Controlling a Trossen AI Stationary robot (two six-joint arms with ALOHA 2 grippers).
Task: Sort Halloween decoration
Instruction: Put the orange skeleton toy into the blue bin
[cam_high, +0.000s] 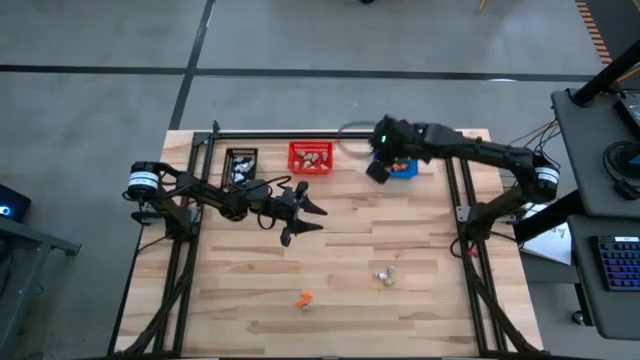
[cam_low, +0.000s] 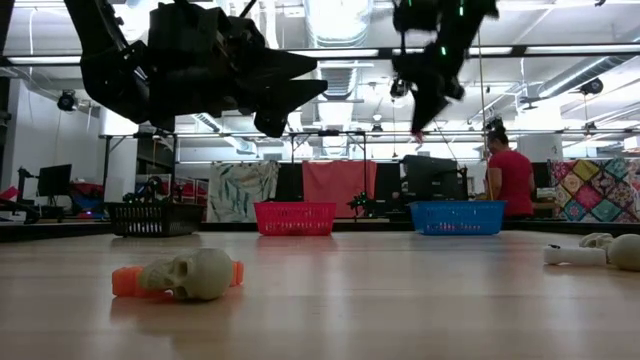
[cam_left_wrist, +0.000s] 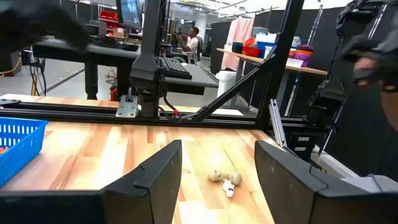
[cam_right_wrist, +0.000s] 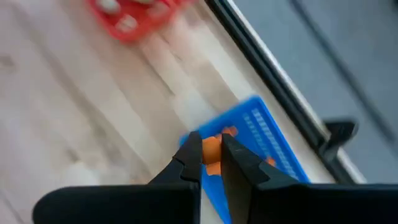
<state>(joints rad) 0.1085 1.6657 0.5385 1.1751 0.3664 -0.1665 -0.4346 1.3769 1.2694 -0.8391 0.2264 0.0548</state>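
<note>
no readable writing; right claw (cam_right_wrist: 212, 152) pinches orange trinket (cam_right_wrist: 213, 151) above blue basket (cam_right_wrist: 264, 134).

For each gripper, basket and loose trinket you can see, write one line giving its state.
left gripper: open, empty, above the table.
right gripper: shut on orange trinket, over the blue basket.
red basket: holds trinkets.
black basket: holds pale trinkets.
orange piece: loose on table.
pale pieces: loose on table.
</note>
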